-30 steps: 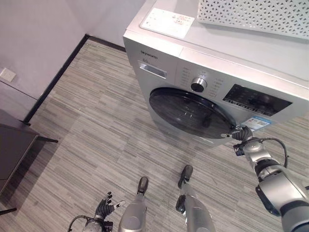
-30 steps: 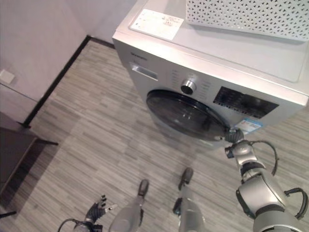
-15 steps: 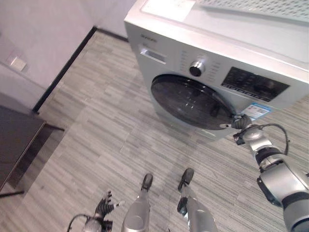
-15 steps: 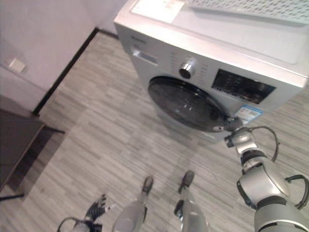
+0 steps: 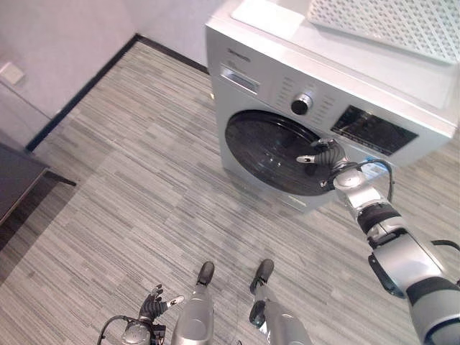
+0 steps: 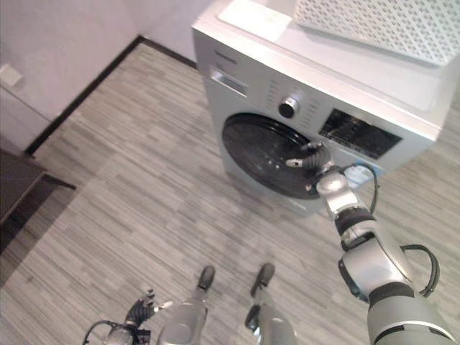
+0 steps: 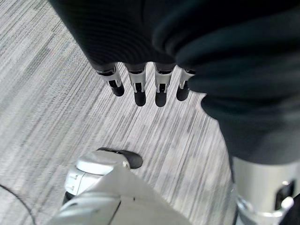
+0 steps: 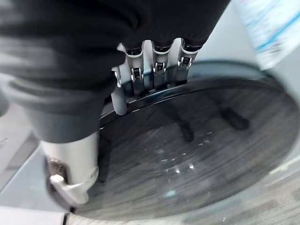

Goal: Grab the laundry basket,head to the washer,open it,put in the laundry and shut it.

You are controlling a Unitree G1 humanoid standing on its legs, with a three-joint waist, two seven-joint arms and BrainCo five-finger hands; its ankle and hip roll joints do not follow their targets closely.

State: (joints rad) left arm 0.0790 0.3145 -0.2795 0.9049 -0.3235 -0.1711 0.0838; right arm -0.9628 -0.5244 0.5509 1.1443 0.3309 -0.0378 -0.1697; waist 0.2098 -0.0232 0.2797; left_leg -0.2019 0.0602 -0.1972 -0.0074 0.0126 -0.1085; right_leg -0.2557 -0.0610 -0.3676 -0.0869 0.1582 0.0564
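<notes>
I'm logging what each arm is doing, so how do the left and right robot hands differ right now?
The right robot hand is raised to the washer, while the left robot hand hangs low over the floor. The right robot hand's fingers are spread open at the rim of the door; the left robot hand's fingers hang relaxed, holding nothing. Both have silver, dark-tipped fingers.

My two head eyes look steeply down from above, sharing the washer [image 5: 323, 122] at 1 o'clock and the grey floor [image 5: 129, 180] around it. My right wrist camera looks along my right hand [image 8: 150, 70] from very close at the dark door [image 8: 201, 150]. My left wrist camera faces down past my left hand [image 7: 145, 86] to the floor
</notes>
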